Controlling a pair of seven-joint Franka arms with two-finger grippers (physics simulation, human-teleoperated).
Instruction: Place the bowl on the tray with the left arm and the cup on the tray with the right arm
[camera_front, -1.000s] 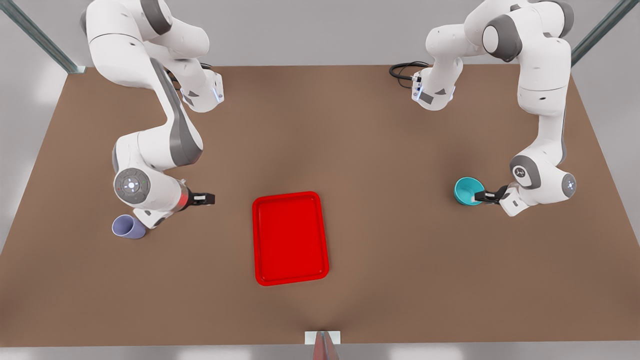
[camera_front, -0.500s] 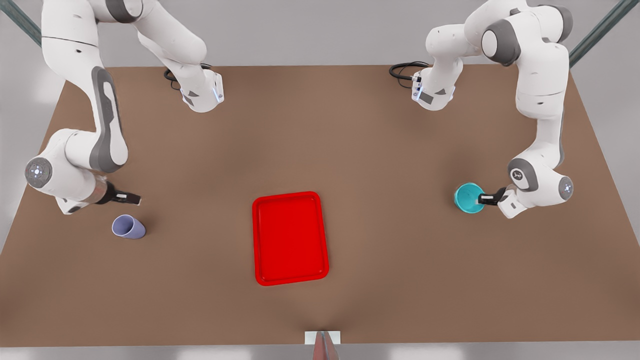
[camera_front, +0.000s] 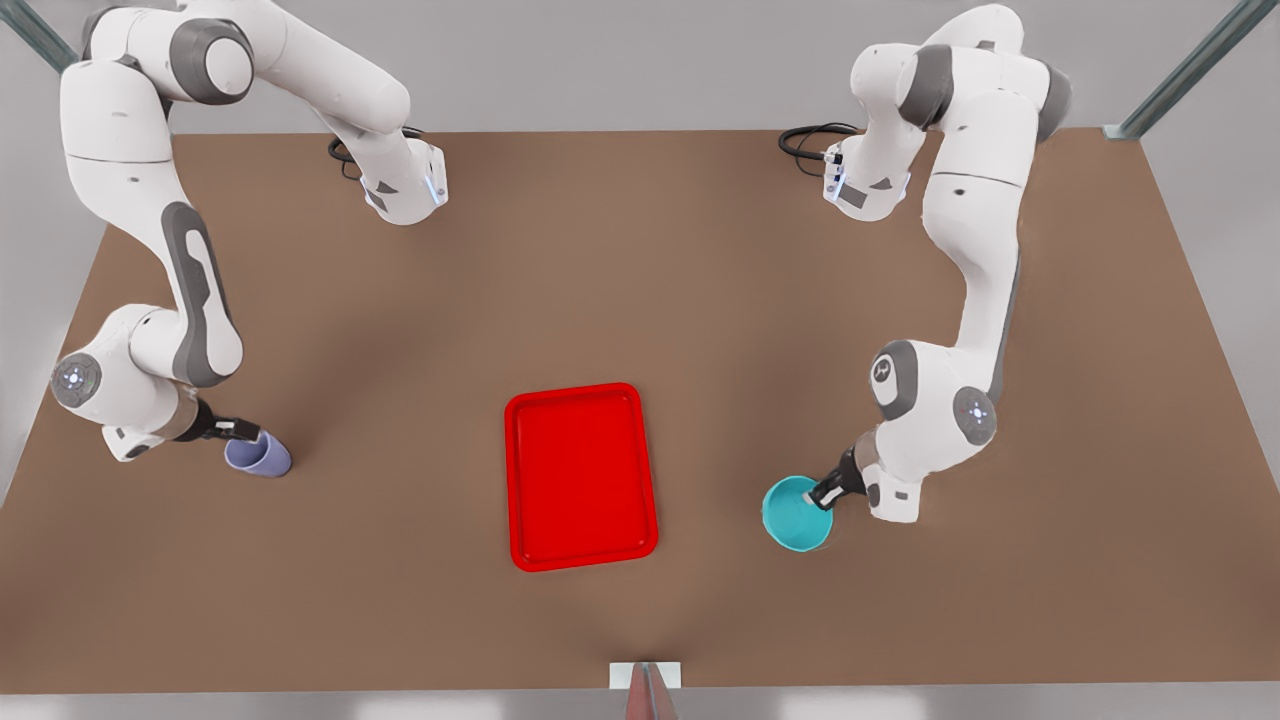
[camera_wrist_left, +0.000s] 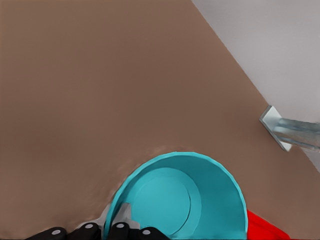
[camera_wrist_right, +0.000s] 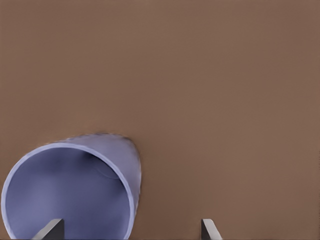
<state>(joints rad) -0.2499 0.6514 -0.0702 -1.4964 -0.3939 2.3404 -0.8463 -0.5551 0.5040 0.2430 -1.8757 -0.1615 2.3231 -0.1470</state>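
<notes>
The bowl (camera_wrist_left: 180, 200) is teal and round, its open mouth turned toward the camera so the flat inner floor shows as a paler disc. The left gripper (camera_wrist_left: 117, 227) is clamped on the rim at the bowl's 7 o'clock: one finger (camera_wrist_left: 123, 212) lies inside the wall, the other sits just outside it. At the bowl's 4 o'clock a red corner of the tray (camera_wrist_left: 262, 227) peeks out from behind it. Brown table (camera_wrist_left: 100, 90) spreads from 9 o'clock round to 1 o'clock. At 3 o'clock, off the table's edge, a metal bracket (camera_wrist_left: 290, 132) stands against the grey floor (camera_wrist_left: 270, 40).
</notes>
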